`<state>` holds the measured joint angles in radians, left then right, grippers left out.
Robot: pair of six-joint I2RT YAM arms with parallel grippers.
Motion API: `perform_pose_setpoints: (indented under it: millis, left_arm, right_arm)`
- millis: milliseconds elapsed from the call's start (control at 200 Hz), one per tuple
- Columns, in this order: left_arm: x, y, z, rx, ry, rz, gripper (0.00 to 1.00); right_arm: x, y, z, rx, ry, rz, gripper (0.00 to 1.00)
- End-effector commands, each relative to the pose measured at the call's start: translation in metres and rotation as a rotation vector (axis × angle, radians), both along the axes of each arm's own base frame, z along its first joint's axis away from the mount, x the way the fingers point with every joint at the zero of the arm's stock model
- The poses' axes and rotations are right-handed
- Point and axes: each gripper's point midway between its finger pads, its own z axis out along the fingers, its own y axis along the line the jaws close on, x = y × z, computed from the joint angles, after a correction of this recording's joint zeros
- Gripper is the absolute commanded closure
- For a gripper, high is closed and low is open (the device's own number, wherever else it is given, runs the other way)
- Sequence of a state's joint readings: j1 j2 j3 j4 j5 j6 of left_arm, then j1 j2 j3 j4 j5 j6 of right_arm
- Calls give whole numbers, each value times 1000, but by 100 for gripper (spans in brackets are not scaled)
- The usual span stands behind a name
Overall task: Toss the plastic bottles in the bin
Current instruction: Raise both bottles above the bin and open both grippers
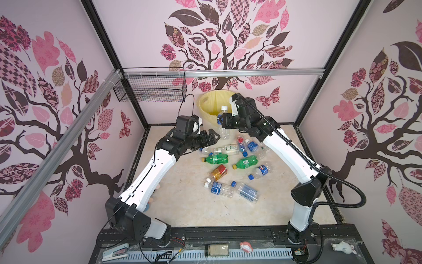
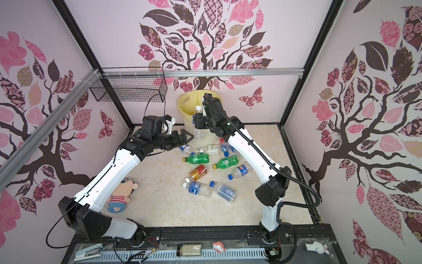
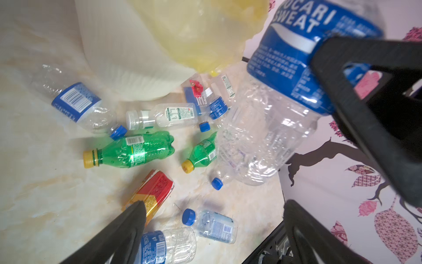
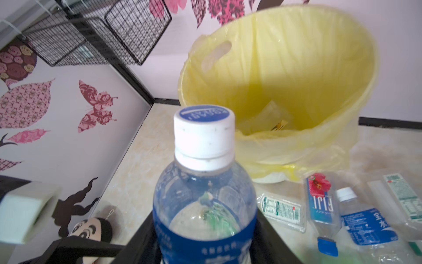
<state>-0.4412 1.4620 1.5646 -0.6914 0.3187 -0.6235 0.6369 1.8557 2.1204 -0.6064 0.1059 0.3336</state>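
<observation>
My right gripper (image 1: 225, 120) (image 4: 205, 246) is shut on a clear plastic bottle (image 1: 221, 132) (image 4: 205, 182) with a blue label and a white cap. It holds the bottle upright in front of the bin (image 1: 206, 102) (image 4: 296, 68), a cream bucket lined with a yellow bag. My left gripper (image 1: 213, 137) (image 3: 214, 203) hangs open and empty just left of that bottle, above the floor. Several bottles lie on the floor: two green (image 1: 215, 158) (image 1: 245, 162), an amber one with a red label (image 1: 218, 172) and clear ones with blue labels (image 1: 220, 188).
A black wire basket (image 1: 150, 89) hangs on the back left wall. A plush doll (image 2: 120, 194) lies under my left arm. The black front rail (image 1: 228, 235) carries a stapler (image 1: 115, 252), a jar (image 1: 217, 249) and small figurines. Patterned walls close in three sides.
</observation>
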Motion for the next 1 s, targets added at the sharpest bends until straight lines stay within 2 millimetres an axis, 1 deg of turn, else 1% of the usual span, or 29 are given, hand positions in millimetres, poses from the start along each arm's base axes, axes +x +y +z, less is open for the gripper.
perform_pose_setpoints:
  millis: [0, 35, 170, 255, 355, 360, 370, 400, 430, 435, 455, 515, 655, 695, 760, 810, 850, 920, 980, 995]
  left_arm:
    - [4, -9, 42, -31, -79, 23, 3]
    - [4, -9, 50, -37, -96, 30, 3]
    - [11, -5, 71, -41, -137, 72, 3]
    - [15, -4, 85, -50, -167, 88, 3]
    - [20, -4, 101, -58, -201, 99, 3]
    - [20, -4, 102, -58, -203, 99, 3]
    - [20, -4, 103, -59, -205, 100, 3]
    - [22, -3, 110, -63, -219, 105, 3]
    - [23, -5, 108, -60, -216, 103, 3]
    - [23, -4, 114, -67, -229, 105, 3]
    - [23, -3, 124, -77, -248, 107, 3]
    - [24, -3, 132, -80, -267, 111, 3]
    - [27, -6, 143, -98, -293, 106, 3]
    - [27, -8, 145, -107, -299, 95, 3]
    - [27, -10, 146, -115, -300, 91, 3]
    - [28, -10, 144, -112, -297, 92, 3]
    - [28, -10, 143, -109, -297, 93, 3]
    - [30, -10, 140, -106, -293, 95, 3]
    - [30, -10, 138, -103, -287, 95, 3]
    - [30, -10, 137, -102, -286, 94, 3]
  right_arm:
    - [-2, -31, 81, 40, -230, -84, 50]
    - [1, -36, 89, 47, -259, -101, 50]
    - [13, -58, 122, 101, -366, -178, 50]
    - [16, -73, 147, 139, -449, -223, 50]
    - [20, -88, 170, 178, -535, -269, 50]
    - [18, -89, 177, 188, -551, -271, 50]
    - [16, -92, 186, 200, -571, -276, 50]
    - [14, -97, 198, 217, -607, -290, 50]
    - [12, -101, 209, 225, -640, -303, 50]
    - [11, -102, 211, 226, -646, -304, 50]
    - [11, -104, 217, 231, -665, -311, 50]
    - [6, -109, 237, 241, -725, -326, 50]
    - [-12, -122, 278, 286, -846, -351, 48]
    - [-15, -124, 285, 297, -866, -355, 48]
    - [-19, -126, 293, 318, -889, -355, 47]
    - [-16, -122, 292, 325, -891, -343, 47]
    - [-11, -118, 287, 326, -877, -333, 47]
    - [8, -106, 266, 312, -820, -320, 47]
    - [29, -94, 236, 285, -752, -312, 47]
    - [36, -89, 226, 273, -729, -310, 47]
